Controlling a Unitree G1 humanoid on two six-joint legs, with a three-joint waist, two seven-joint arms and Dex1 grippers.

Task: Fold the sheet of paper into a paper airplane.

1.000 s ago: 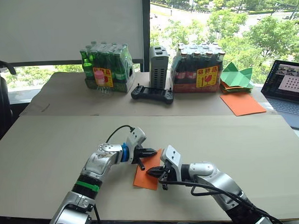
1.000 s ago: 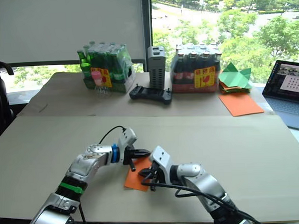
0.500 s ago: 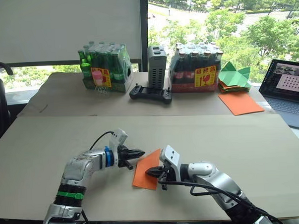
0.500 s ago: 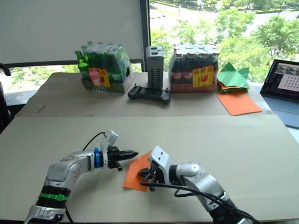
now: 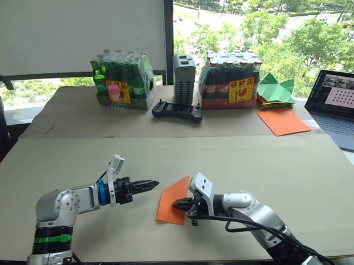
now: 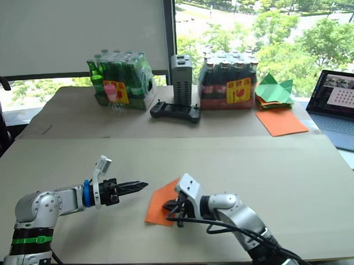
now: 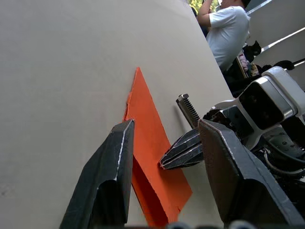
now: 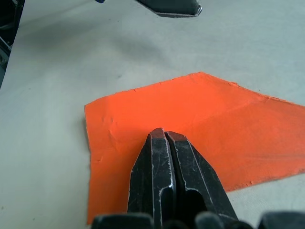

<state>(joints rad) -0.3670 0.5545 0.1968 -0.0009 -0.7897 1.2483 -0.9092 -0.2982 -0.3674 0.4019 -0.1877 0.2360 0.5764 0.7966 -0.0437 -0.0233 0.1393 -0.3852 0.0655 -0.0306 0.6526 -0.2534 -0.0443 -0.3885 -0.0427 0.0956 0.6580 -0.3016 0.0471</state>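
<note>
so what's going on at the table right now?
The robot is part-way through folding a paper airplane. The sheet of paper lies on the tan table as a flat, folded wedge, not yet a dart. The right gripper, fingers shut, presses its tips down on the paper. The left gripper hovers open just to the robot's left of the sheet, not touching it.

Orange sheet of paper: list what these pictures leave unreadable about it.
- Sheet of paper: its edge nearest the right gripper is covered by that gripper in the eye views.
- Right wrist view: shut fingers hide any paper beneath them.
- Left wrist view: left gripper's fingers cover the near corner.
</note>
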